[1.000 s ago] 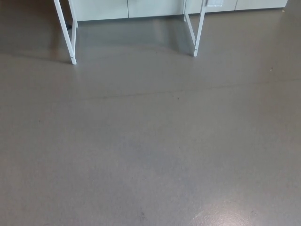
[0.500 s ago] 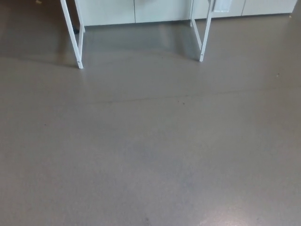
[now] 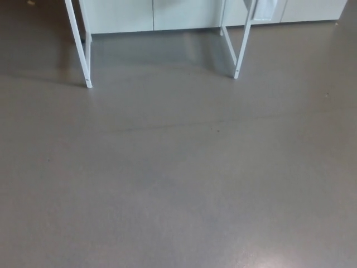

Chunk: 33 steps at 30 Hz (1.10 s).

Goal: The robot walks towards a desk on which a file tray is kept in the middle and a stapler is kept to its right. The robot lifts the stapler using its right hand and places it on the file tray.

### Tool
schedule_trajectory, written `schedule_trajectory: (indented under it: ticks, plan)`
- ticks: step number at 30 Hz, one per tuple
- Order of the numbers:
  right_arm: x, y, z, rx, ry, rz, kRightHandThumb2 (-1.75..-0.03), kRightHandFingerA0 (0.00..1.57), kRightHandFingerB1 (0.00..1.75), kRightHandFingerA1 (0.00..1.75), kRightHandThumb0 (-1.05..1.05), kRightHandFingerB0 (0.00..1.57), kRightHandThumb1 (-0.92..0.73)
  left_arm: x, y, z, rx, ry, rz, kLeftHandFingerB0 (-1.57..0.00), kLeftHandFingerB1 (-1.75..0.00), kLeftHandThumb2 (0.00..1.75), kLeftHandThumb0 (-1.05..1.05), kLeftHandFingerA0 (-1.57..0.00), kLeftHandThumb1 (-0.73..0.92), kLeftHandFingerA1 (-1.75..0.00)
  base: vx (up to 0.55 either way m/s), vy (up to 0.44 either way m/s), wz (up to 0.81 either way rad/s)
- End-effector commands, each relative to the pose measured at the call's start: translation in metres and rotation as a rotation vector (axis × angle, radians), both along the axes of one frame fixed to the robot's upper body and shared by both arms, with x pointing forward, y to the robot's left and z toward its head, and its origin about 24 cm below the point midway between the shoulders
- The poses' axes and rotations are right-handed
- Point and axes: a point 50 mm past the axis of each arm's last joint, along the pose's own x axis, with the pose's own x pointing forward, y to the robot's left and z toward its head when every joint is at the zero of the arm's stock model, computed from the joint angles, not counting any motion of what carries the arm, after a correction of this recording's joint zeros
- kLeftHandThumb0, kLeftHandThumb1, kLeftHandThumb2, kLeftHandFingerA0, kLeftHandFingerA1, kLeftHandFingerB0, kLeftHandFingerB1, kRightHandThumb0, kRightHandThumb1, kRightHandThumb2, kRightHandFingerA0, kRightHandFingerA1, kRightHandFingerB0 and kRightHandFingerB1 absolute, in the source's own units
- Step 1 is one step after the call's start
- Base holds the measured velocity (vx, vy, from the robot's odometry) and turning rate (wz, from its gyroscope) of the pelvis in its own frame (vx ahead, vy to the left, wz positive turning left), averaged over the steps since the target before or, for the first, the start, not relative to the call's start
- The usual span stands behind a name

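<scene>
Grey floor fills my view, with white table legs ahead. Neither of my hands shows, so I cannot tell their state; stapler and file tray are out of sight. I judge this the approach: walk closer.

Smooth floor with a dull sheen; thin table legs, painted-metal look, lightly glossy; smooth, matt cabinet fronts.
</scene>
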Motion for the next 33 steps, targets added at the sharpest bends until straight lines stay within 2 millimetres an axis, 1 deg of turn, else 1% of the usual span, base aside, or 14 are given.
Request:
schedule_trajectory:
  ticks: [1,5,10,24,33]
  plan:
    - [0.0019,-0.0049,0.0044,-0.019,-0.015,0.000,-0.80,0.06,0.43,0.50,-0.47,0.00,-0.34,-0.0022,0.0005,-0.0001,-0.010,0.010,0.015,-0.09,-0.83,1.24,-0.92,-0.17,0.28,-0.90,0.15,-0.185,0.17]
    - [-0.0001,-0.0037,0.0033,-0.016,-0.012,-0.002,-0.80,0.06,0.43,0.50,-0.47,0.00,-0.34,-0.0025,0.0017,0.0008,-0.007,0.013,0.013,-0.09,-0.83,1.24,-0.92,-0.17,0.28,-0.90,0.20,-0.344,0.19]
    - [-0.0003,-0.0036,0.0032,-0.016,-0.012,-0.003,-0.80,0.06,0.43,0.50,-0.47,0.00,-0.34,-0.0026,0.0018,0.0009,-0.006,0.013,0.012,-0.09,-0.83,1.24,-0.92,-0.17,0.28,-0.90,0.15,-0.111,-0.04]
    - [-0.0027,-0.0033,0.0030,-0.015,-0.011,-0.005,-0.80,0.06,0.43,0.50,-0.47,0.00,-0.34,-0.0024,0.0022,0.0013,-0.006,0.015,0.009,-0.09,-0.83,1.24,-0.92,-0.17,0.28,-0.90,0.16,0.121,-0.05]
    - [-0.0052,-0.0027,0.0025,-0.014,-0.006,-0.007,-0.80,0.06,0.43,0.50,-0.47,0.00,-0.34,-0.0040,0.0025,0.0013,-0.005,0.020,0.008,-0.09,-0.83,1.24,-0.92,-0.17,0.28,-0.90,0.08,-0.061,0.06]
